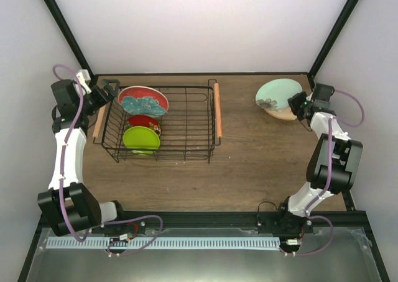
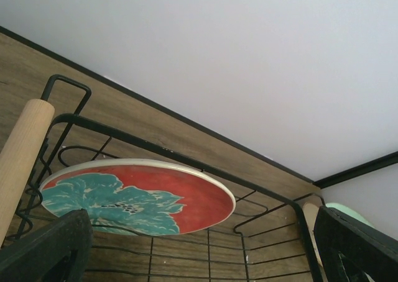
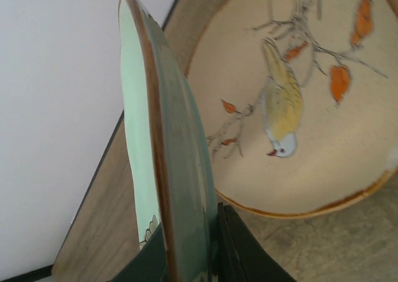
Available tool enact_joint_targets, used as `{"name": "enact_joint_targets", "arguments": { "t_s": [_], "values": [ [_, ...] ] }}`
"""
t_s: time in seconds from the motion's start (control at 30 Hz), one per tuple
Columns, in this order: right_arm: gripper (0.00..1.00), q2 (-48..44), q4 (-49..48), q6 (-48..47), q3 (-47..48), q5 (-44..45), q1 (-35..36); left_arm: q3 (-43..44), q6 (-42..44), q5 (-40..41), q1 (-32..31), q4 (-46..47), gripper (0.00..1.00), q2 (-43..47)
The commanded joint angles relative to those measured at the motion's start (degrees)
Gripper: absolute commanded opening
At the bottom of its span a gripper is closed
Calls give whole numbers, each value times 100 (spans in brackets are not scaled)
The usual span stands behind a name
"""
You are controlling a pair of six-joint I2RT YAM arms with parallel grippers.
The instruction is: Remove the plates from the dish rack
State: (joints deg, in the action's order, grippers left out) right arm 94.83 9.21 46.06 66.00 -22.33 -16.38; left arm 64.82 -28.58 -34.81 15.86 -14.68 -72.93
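Note:
The black wire dish rack (image 1: 186,130) holds three plates: a red-rimmed one with a teal floral centre (image 1: 143,100), a small red patterned one (image 1: 145,122) and a lime green one (image 1: 141,138). My left gripper (image 1: 106,94) is open at the rack's far left corner. In the left wrist view (image 2: 199,257) the floral plate (image 2: 137,195) lies just ahead between its spread fingers (image 2: 43,248), not touched. My right gripper (image 1: 297,105) is shut on the rim of the pale mint green plate (image 1: 272,95), held tilted over the beige plate (image 1: 285,113). The right wrist view shows the mint plate (image 3: 168,170) edge-on and the beige bird plate (image 3: 298,108) lying flat.
The rack's orange-brown wooden handles run along its left (image 1: 98,122) and right (image 1: 217,108) sides; the left one shows close in the left wrist view (image 2: 22,151). Black frame posts and white walls border the wooden table (image 1: 261,164) at back and sides.

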Motion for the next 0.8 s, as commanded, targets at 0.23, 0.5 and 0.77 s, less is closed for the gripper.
{"name": "enact_joint_targets", "arguments": {
  "t_s": [0.23,0.5,0.77],
  "values": [
    [1,-129,-1660,885,-464,-377,-526,100,72,-71,-25,70,100,-31],
    [1,491,-1832,1057,-267,-509,-587,91,72,-112,-23,79,100,-28],
    [1,879,-1917,1090,-146,-509,-585,83,72,-142,-27,64,100,5]
  ]
}}
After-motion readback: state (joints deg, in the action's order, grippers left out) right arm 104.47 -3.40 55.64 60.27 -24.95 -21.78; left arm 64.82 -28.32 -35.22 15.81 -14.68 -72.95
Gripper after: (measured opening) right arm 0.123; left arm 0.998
